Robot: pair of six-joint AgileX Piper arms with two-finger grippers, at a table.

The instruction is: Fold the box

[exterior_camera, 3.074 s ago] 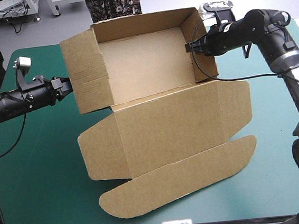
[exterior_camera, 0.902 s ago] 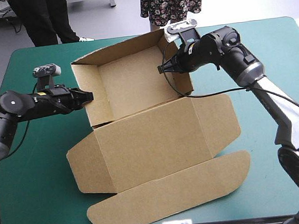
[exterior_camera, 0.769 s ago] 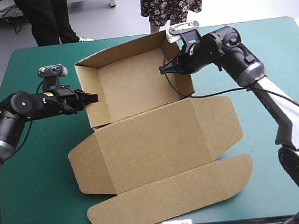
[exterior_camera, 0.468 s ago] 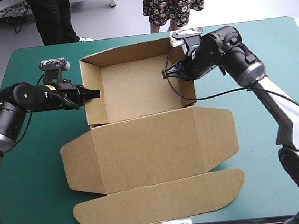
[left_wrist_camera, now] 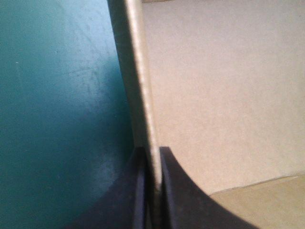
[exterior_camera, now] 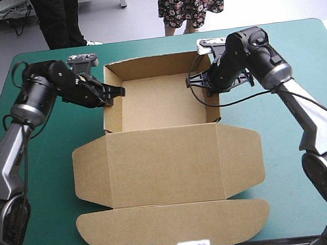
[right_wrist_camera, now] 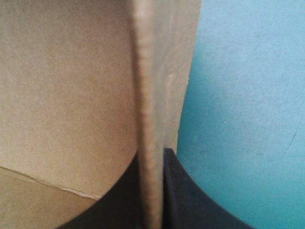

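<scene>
- Now the brown cardboard box (exterior_camera: 164, 163) is held as an open tray just above the middle of the teal-green counter (exterior_camera: 46, 168). Its lid and rounded flap lie flat toward the near edge.
- The left arm (exterior_camera: 18, 122) runs up the counter's left side, bends, and reaches across. The left gripper (exterior_camera: 118, 92) points inward at the tray's left wall.
- Its black fingers (left_wrist_camera: 176, 200) are all but closed, pinching that wall's top edge, one inside and one outside.
- The right arm (exterior_camera: 307, 108) mirrors it from the right, wrist curled inward.
- The right gripper (exterior_camera: 190, 82) likewise nips the right wall's edge between nearly closed fingers.
</scene>
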